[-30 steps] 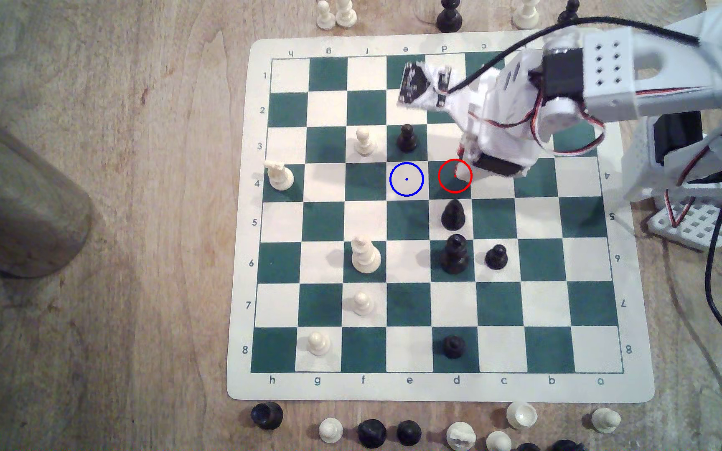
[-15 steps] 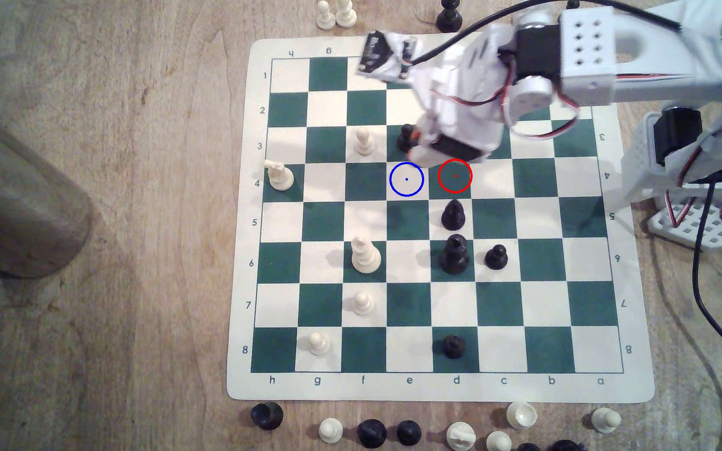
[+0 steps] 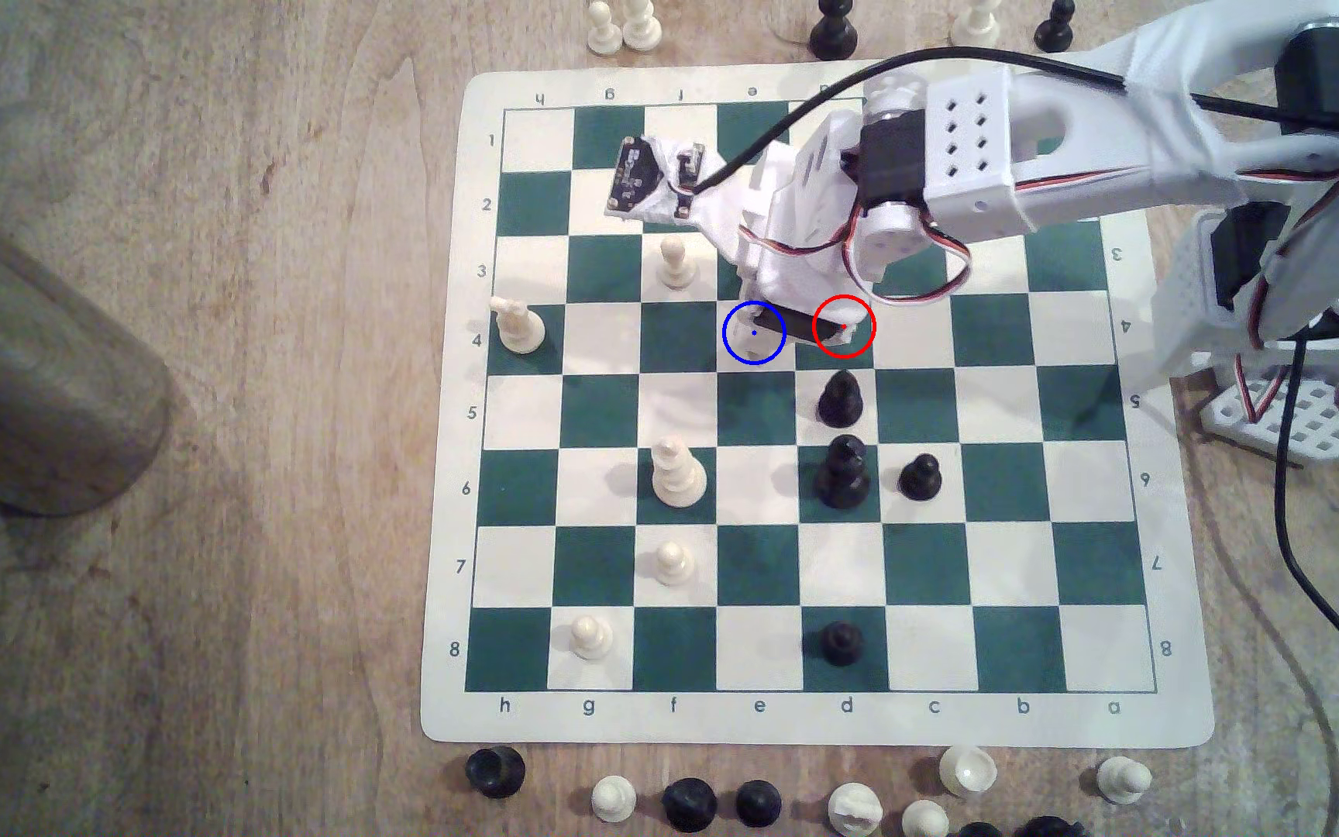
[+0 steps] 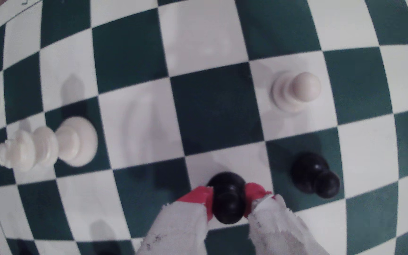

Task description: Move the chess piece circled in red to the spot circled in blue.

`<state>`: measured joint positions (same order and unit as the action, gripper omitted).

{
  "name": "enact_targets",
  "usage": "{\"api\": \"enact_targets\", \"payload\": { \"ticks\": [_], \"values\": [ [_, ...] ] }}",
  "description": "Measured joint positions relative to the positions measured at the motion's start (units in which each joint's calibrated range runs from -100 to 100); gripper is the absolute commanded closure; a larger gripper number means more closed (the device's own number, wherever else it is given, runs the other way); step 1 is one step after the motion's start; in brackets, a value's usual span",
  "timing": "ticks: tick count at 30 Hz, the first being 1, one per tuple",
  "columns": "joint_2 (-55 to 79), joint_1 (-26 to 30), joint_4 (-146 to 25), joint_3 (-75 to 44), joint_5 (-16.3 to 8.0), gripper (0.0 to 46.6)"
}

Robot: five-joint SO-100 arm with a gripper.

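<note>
In the wrist view the chess piece (image 4: pixel 226 186), a small black pawn with a ball head, sits between my gripper's (image 4: pixel 228 193) red fingertips (image 4: pixel 199 196), which are shut on it. Its base lies over a cream-white square (image 4: pixel 242 161); I cannot tell if it touches the board. In the exterior view my gripper (image 3: pixel 763 322) hangs over the spot (image 3: pixel 739 354), the white square with the blue ring, and the wrist hides the pawn. The arm partly covers the red-ringed green square (image 3: pixel 831 350).
A second black pawn (image 4: pixel 314 175) stands one square from the held one. A white pawn (image 3: pixel 674 261), a taller black piece (image 3: pixel 839 398) and the tallest black piece (image 3: pixel 842 471) stand nearby. Captured pieces line the board's edges. A metal cylinder (image 3: pixel 30 362) is at the exterior view's left.
My gripper has moved toward the exterior view's left, from the red-ringed square, and now sits over the blue-ringed square.
</note>
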<state>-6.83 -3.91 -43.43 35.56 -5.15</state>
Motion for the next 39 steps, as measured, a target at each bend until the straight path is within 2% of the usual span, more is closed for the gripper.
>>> {"api": "enact_targets", "payload": {
  "ticks": [10,16,22,28,39],
  "values": [
    [2.2,0.0,0.0,-1.2,0.3,45.4],
    [2.2,0.0,1.0,-1.2,0.5,34.0],
    [3.4,0.0,1.1,-1.2,0.5,33.2],
    [3.4,0.0,1.1,-1.2,0.5,26.6],
    [-3.4,0.0,-0.3,0.3,0.5,24.3]
  ]
}}
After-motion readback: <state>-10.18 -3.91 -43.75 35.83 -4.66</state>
